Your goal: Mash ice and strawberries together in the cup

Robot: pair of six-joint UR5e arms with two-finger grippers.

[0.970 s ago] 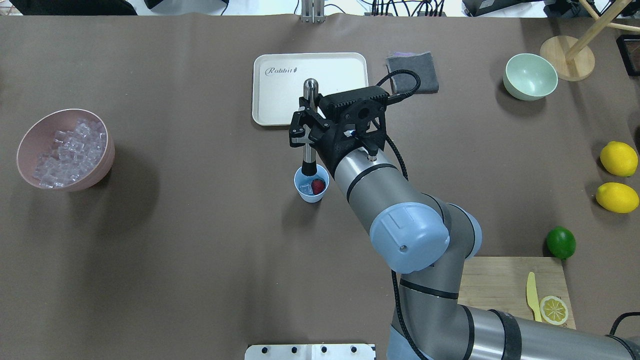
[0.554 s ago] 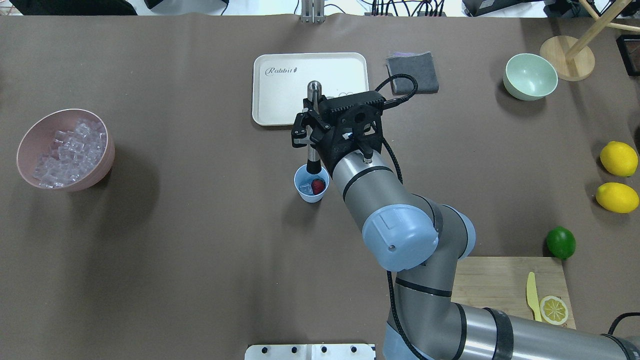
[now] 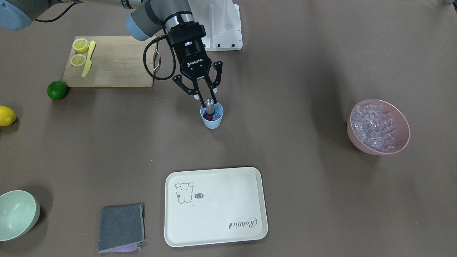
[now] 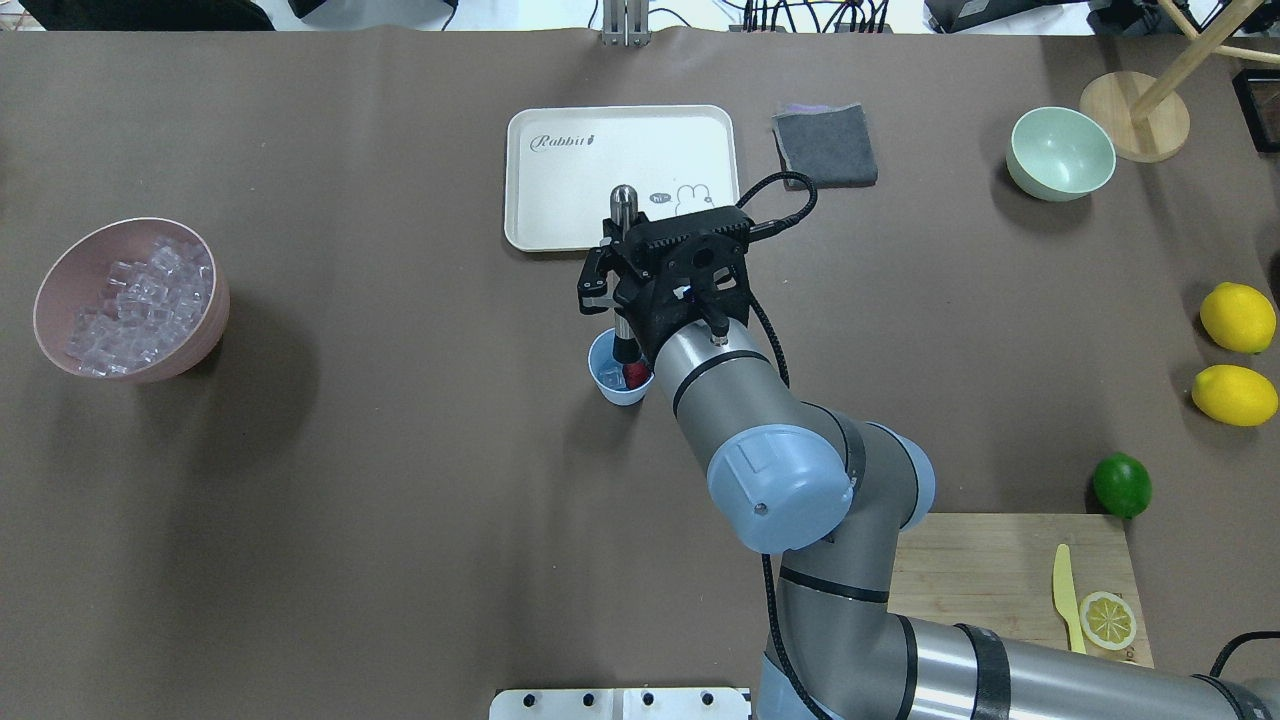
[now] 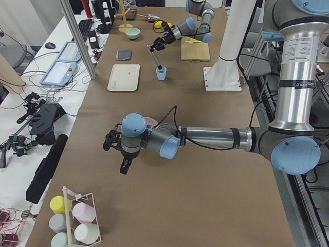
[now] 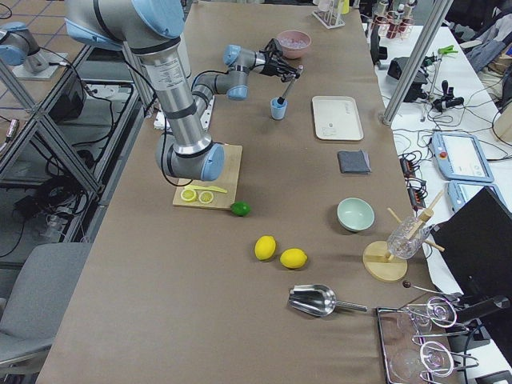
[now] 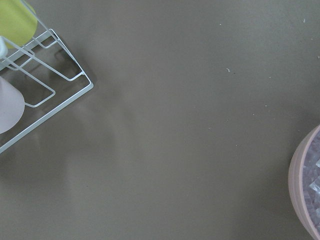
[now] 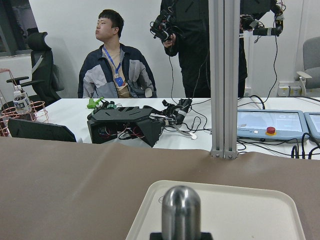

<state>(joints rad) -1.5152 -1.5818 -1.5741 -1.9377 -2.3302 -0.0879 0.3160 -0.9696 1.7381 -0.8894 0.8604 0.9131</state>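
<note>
Pinching the steel muddler (image 4: 624, 203) partway down its shaft, your right gripper (image 4: 612, 278) has both fingers clamped on that rod. The rod stands tilted, its rounded top leaning away from the robot and its dark lower end down inside the cup (image 4: 608, 388). You will find the cup directly below the gripper, upright on the table (image 4: 300, 500). The strawberry (image 4: 636, 375) lies in the cup just by the muddler's tip, on the robot's side of it, and the ice (image 4: 605, 372) shows pale at the bottom beside the berry. Whether the tip touches either one you cannot make out. Beyond the gripper, away from the robot, lies the cream tray (image 4: 560, 215); in the overhead view the muddler's top overlaps its near edge. Well off to the gripper's left stands the pink bowl (image 4: 60, 262), heaped with clear cubes. Your left gripper (image 5: 125, 169) shows only in the side view, hanging over the table near that bowl, and you cannot tell whether its fingers are spread or together.
</note>
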